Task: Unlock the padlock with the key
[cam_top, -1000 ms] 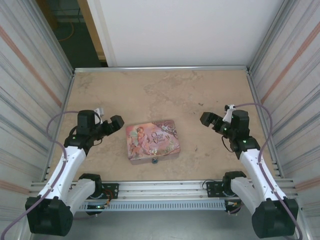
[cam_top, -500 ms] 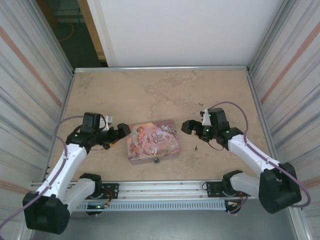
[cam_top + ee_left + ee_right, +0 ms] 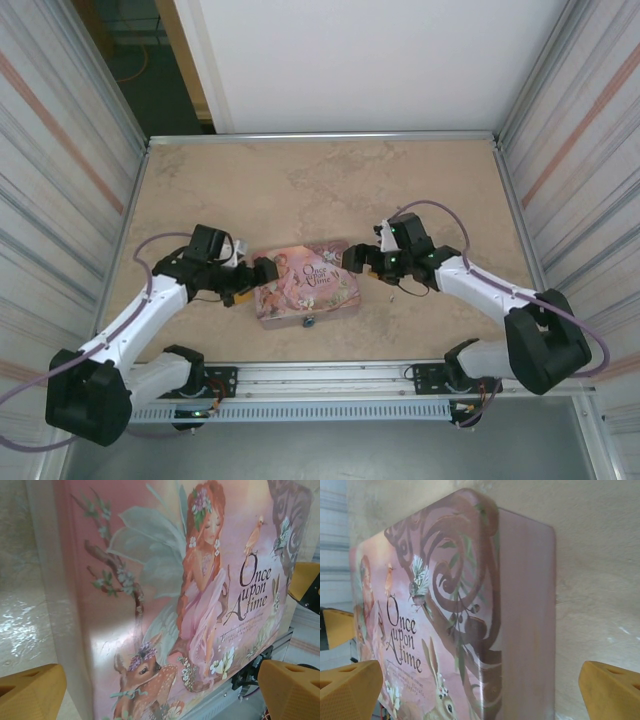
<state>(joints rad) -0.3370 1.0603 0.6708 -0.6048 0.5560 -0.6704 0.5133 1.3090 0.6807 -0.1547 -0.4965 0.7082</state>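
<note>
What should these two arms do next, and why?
Probably bring the left tool and right tool onto the ends of the pink tin to steady it: both stand open, flanking it, and the blue padlock sits at its near edge.

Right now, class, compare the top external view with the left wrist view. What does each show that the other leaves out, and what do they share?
Top external: the left arm and right arm flanking the pink tin, with the tiny blue padlock at its near edge. Left wrist: the lid's fairy, fawn and "Once upon a time" lettering up close, between the open left fingers. Shared: the tin lying flat on the table.
</note>
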